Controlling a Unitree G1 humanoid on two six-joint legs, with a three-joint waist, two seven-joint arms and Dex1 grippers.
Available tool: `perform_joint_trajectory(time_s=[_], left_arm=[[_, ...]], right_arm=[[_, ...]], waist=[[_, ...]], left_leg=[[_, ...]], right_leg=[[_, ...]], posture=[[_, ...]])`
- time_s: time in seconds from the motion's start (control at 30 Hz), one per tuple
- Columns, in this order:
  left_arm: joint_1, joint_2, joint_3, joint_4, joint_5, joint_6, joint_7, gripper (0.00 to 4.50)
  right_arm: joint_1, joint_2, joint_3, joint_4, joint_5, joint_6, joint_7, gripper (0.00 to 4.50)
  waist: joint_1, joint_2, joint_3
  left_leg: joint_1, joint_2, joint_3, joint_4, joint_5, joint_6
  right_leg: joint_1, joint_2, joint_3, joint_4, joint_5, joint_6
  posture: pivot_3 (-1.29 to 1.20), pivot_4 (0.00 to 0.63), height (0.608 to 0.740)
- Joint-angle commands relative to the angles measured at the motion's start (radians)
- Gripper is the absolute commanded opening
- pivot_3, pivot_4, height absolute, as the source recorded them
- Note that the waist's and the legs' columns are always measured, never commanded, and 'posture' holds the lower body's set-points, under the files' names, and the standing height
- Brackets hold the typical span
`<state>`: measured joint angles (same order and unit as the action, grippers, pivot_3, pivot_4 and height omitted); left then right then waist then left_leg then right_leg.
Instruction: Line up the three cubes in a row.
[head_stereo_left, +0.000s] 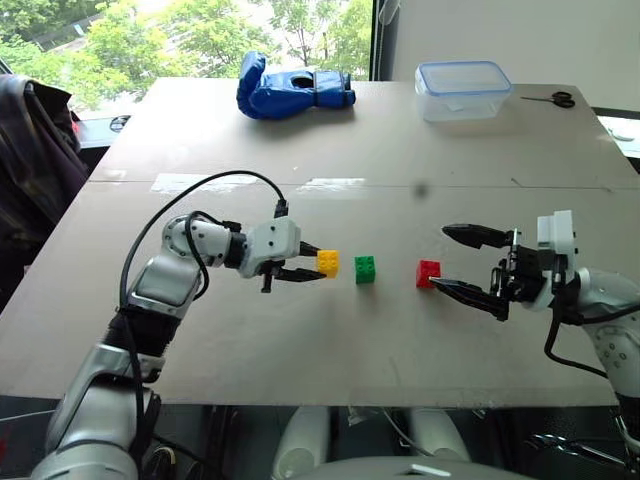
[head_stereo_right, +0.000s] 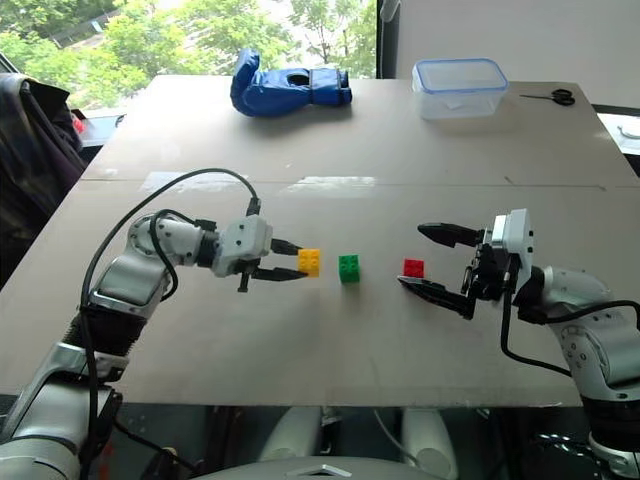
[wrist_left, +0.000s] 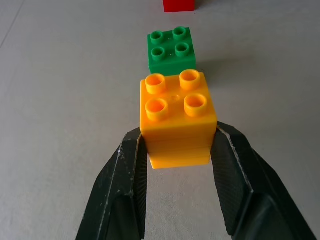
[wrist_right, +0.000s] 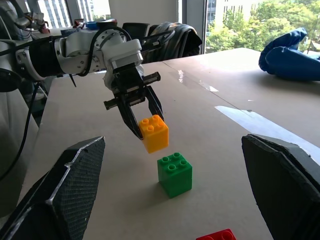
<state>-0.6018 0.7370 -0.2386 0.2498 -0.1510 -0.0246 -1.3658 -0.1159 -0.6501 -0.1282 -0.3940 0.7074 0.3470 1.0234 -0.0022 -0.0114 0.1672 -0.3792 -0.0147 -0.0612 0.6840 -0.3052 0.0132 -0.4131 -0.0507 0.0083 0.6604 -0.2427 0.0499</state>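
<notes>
Looking down from the head, the counter (head_stereo_left: 330, 340) carries the three cubes in a line, and the green cube (head_stereo_left: 365, 269) serves as the middle mark: the yellow cube (head_stereo_left: 328, 263) sits just beside it toward the robot's left, the red cube (head_stereo_left: 428, 273) a wider gap away toward the robot's right. The left pincer (head_stereo_left: 305, 264) is clamped on the yellow cube, its black fingers covering part of the cube's sides, so whether that cube rests on the counter is hard to judge from above. The right pincer (head_stereo_left: 462, 262) stands wide apart and empty, its nearer finger tip close to the red cube without clearly touching it. Far beyond the green cube lie a blue glove (head_stereo_left: 293, 90), a clear lidded box (head_stereo_left: 463, 89) and scissors (head_stereo_left: 553, 98), the latter too small to make out well. From the left wrist, the yellow cube (wrist_left: 177, 117) is pinched between the two fingers (wrist_left: 125, 190), the green cube (wrist_left: 171, 50) is just past it, and the red cube (wrist_left: 178, 5) is cut off at the frame edge. From the right wrist, the yellow cube (wrist_right: 154, 133) hangs tilted above the counter, up and beside the green cube (wrist_right: 174, 173); the red cube (wrist_right: 216, 235) is cut off. No readable writing shows on anything.
</notes>
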Motion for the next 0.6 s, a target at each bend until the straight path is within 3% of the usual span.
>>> perform_joint_trajectory(time_s=[0.03,0.17,0.6], left_arm=[[-0.045,-0.020,0.002,0.092,-0.004,-0.049,-0.054,1.21],[-0.051,-0.009,-0.020,0.176,0.036,-0.148,-0.111,1.21],[-0.034,-0.004,0.014,0.357,0.029,-0.240,-0.146,1.21]], right_arm=[[0.015,0.000,-0.025,-0.052,0.005,-0.015,-0.014,4.50],[0.027,-0.002,-0.028,-0.057,0.003,-0.019,-0.020,4.50],[0.030,-0.007,-0.026,-0.064,0.008,-0.016,-0.026,4.50]], waist=[[-0.004,0.000,0.000],[-0.015,0.000,0.000],[-0.017,0.000,0.000]], left_leg=[[0.000,0.000,0.000,0.000,0.000,0.000],[0.000,0.000,0.000,0.001,0.000,0.000],[0.002,0.001,0.000,0.001,0.000,0.001]], right_leg=[[0.000,0.000,0.000,0.000,0.000,0.000],[0.000,0.000,0.001,0.000,0.000,0.000],[0.000,0.001,0.002,0.003,0.000,0.000]], posture=[[0.00,0.150,0.740],[0.00,0.150,0.740],[0.00,0.150,0.740]])
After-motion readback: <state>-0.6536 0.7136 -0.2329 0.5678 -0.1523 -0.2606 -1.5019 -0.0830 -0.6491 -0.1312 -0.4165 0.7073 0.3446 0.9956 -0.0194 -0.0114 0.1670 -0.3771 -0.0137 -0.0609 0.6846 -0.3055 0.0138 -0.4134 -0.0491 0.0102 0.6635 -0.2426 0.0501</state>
